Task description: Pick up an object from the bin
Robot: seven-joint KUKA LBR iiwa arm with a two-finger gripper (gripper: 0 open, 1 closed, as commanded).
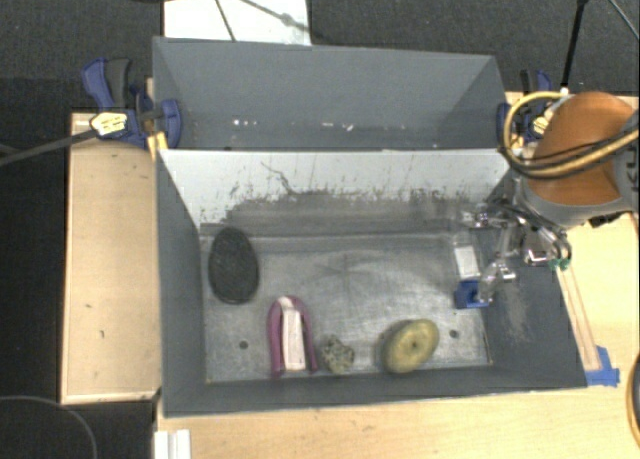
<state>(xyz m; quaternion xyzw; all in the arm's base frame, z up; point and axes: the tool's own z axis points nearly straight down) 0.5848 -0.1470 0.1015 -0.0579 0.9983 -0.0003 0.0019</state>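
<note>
Over at the right end of the grey bin, the arm reaches in across the rim. Its wrist sits under a rounded orange cover, with yellow and dark cables looped along the cover's left side. Below the cover a cluster of metal parts bends down and to the left, so the tool points at the bin floor close to the sloping right-hand wall.

The end effector hangs low over the right part of the floor, roughly midway between the back wall and the front one. A pale upright bar of it stands out on its left side. Right at its lower tip sits a small blue piece, touching the tool or very nearly so. From where I stand I cannot tell whether that piece is gripped or simply lies beneath the tip. How wide the end effector is set I cannot tell either, because the metal parts overlap.

Everything else lies apart from it. Nearest is a flat, round yellow-green thing by the front wall, down and to the left of the tool. Just left of that is a small grey-green lump. Beside the lump lies a purple and white tube, its length running front to back. Well away, near the left wall, rests a black oval thing.
</note>
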